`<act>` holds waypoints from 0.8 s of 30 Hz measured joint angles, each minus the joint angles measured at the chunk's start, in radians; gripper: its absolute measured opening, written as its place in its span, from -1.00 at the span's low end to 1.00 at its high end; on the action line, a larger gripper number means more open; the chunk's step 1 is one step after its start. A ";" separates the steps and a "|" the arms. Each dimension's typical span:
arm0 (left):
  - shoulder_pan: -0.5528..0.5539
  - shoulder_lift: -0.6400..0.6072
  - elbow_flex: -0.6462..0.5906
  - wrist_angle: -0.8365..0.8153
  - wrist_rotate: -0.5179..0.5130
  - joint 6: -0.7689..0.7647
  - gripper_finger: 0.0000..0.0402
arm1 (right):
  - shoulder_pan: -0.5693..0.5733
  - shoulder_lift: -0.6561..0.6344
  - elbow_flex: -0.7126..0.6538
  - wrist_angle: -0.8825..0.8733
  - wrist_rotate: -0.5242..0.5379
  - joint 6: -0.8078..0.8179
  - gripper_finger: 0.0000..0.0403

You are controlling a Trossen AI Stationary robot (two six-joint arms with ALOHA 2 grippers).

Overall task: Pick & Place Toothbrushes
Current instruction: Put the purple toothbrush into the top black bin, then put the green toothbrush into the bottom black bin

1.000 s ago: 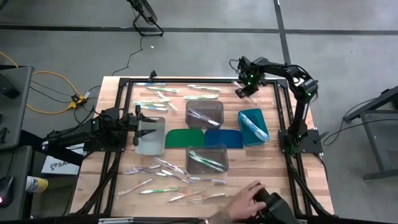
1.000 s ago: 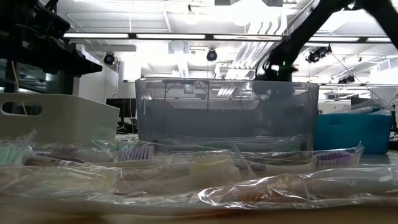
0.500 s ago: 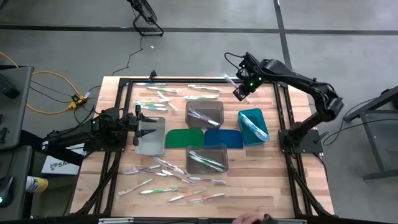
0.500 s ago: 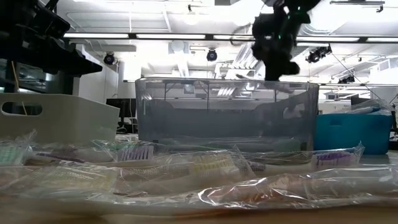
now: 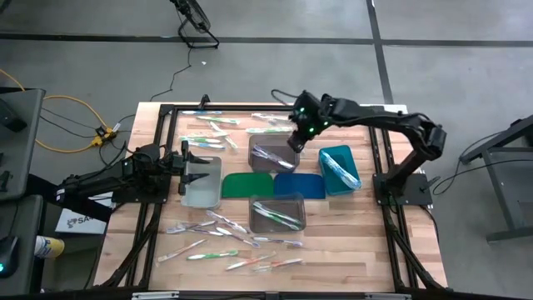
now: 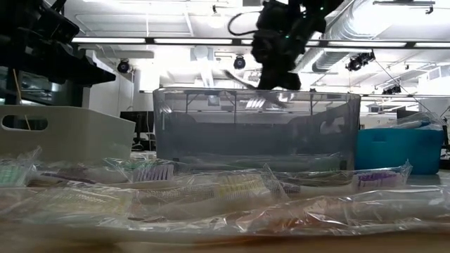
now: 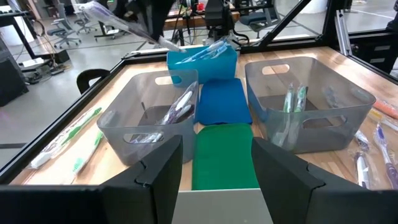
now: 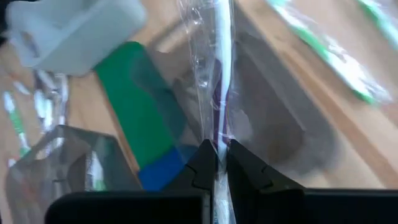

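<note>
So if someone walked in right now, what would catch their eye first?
The right end effector, shut on a wrapped toothbrush and held high above the far grey bin. Next, the loose toothbrushes scattered along the table's near edge, with more at the far edge. The left end effector waits open over the white bin.

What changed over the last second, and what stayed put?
The right gripper, shut on a wrapped toothbrush, swung from the table's far right corner to above the far grey bin. A person's hand at the near edge left. The left gripper stayed over the white bin.
</note>
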 joint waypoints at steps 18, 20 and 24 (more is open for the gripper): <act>0.000 0.000 0.000 0.000 0.000 0.000 -0.07 | 0.079 0.169 0.001 0.062 0.109 0.020 -0.46; 0.000 0.000 0.000 0.000 0.000 0.000 -0.07 | 0.088 0.169 0.001 0.062 0.114 0.030 -0.40; 0.000 0.000 0.000 0.000 0.000 0.000 -0.07 | 0.101 0.169 0.001 0.062 0.115 0.086 -0.31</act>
